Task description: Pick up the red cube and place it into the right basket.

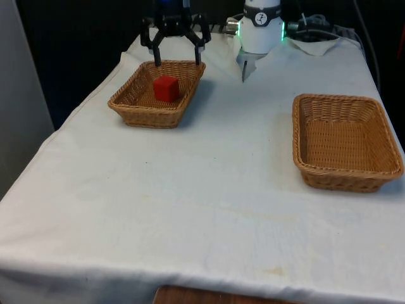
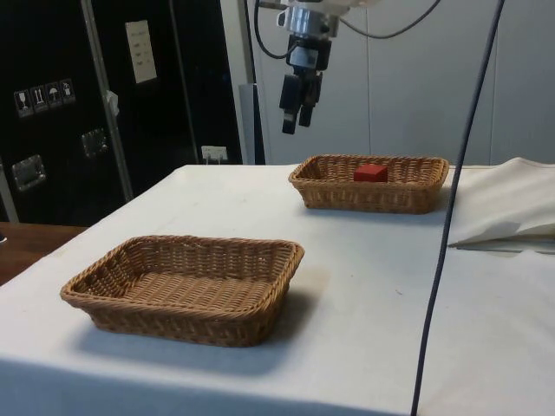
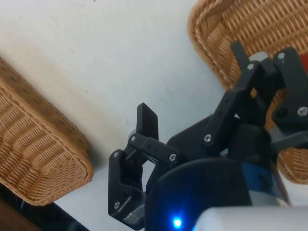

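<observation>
The red cube lies inside the wicker basket on the front view's left. My gripper hangs open and empty above that basket's near rim, well clear of the cube. Its black fingers are spread wide. A second wicker basket stands empty on the front view's right. In the wrist view the cube's basket sits beside one finger, and the empty basket is off to the other side.
The robot's white base stands at the table's far end between the two baskets. A crumpled fold of cloth lies near the cube's basket. A dark cable hangs across the side view.
</observation>
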Available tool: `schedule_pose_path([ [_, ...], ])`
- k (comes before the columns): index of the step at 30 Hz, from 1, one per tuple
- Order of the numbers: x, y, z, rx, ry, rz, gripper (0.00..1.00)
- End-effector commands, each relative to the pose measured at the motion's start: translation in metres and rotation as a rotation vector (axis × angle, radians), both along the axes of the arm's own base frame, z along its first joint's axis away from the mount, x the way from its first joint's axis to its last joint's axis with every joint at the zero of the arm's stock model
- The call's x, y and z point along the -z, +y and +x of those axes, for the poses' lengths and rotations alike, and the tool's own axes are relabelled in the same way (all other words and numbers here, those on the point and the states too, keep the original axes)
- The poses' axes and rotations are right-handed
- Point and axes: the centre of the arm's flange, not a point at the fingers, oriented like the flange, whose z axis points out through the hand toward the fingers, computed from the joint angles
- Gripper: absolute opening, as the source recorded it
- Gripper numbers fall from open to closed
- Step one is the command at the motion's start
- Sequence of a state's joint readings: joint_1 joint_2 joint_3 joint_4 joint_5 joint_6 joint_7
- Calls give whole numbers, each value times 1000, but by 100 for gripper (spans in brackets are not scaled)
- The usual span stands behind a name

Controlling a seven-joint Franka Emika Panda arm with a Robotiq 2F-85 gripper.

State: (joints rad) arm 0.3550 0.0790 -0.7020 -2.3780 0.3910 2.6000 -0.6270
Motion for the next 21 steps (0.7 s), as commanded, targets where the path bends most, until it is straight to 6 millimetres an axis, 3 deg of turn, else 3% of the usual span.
schedule_pose_path([
  [1, -1, -1, 0, -4, 7, -12, 100],
  [21, -9, 9, 19, -60, -17, -97, 100],
])
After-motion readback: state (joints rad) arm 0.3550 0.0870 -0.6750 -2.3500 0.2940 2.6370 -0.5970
